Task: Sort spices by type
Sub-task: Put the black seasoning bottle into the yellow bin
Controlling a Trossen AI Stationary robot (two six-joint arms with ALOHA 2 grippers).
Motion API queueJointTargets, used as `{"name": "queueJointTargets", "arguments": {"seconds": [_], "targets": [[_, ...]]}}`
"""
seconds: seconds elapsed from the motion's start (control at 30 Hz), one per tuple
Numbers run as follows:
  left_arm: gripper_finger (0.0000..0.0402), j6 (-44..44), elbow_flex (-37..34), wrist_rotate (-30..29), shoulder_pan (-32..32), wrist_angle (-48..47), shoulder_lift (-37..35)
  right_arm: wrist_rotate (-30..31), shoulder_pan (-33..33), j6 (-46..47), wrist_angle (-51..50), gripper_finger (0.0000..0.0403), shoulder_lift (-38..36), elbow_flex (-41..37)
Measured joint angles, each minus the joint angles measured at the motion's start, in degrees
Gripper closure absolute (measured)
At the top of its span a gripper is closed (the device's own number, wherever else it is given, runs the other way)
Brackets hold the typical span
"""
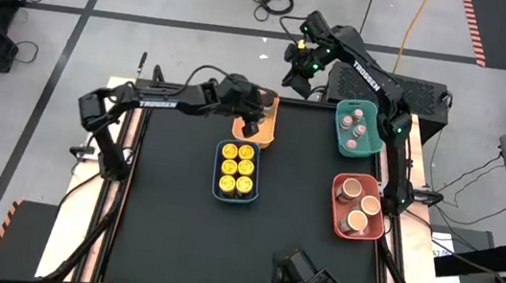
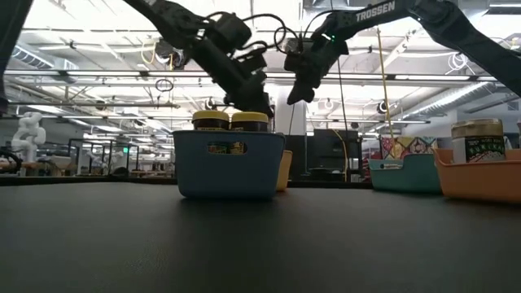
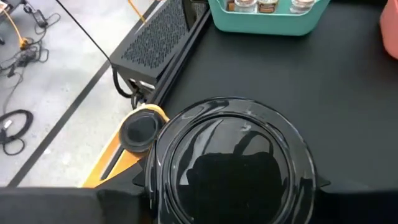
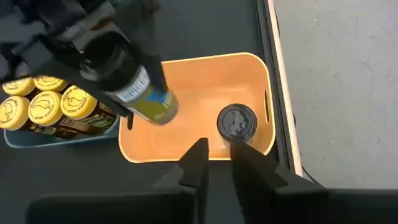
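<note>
My left pincer is closed on a dark-lidded spice jar and holds it tilted above the orange tray near the far edge of the bench, where one more dark-lidded jar stands. My right pincer hangs over the far edge of this tray, its fingers a little apart and holding nothing. Six yellow-lidded jars fill the blue tray in the middle, and other jars stand in the teal tray and the red tray along the right edge.
</note>
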Motion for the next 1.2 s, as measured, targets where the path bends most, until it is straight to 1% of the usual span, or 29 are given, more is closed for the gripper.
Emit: {"name": "queueJointTargets", "arguments": {"seconds": [0.13,0.3,0.57,0.83,0.97,1.2], "targets": [[0.0197,-0.3,1.2,0.0,0.4,0.9,2.9,0.0,0.0,-1.0,-1.2,0.0365,0.0,0.0],[0.0195,-0.3,1.2,0.0,0.5,3.4,6.5,0.0,0.0,-1.5,-2.2,0.0380,0.0,0.0],[0.0193,-0.4,1.2,0.0,1.3,4.3,10.1,0.0,0.0,-1.2,-2.1,0.0385,0.0,0.0],[0.0190,-0.5,1.2,0.0,1.6,4.4,10.7,0.0,0.0,-0.4,-2.1,0.0385,0.0,0.0],[0.0166,-0.4,1.2,0.0,1.5,4.4,10.7,0.0,0.0,-0.1,-2.1,0.0385,0.0,0.0],[0.0093,-0.2,1.2,-0.6,1.5,4.5,10.7,0.0,0.1,0.5,-2.1,0.0385,0.0,0.0]]}}
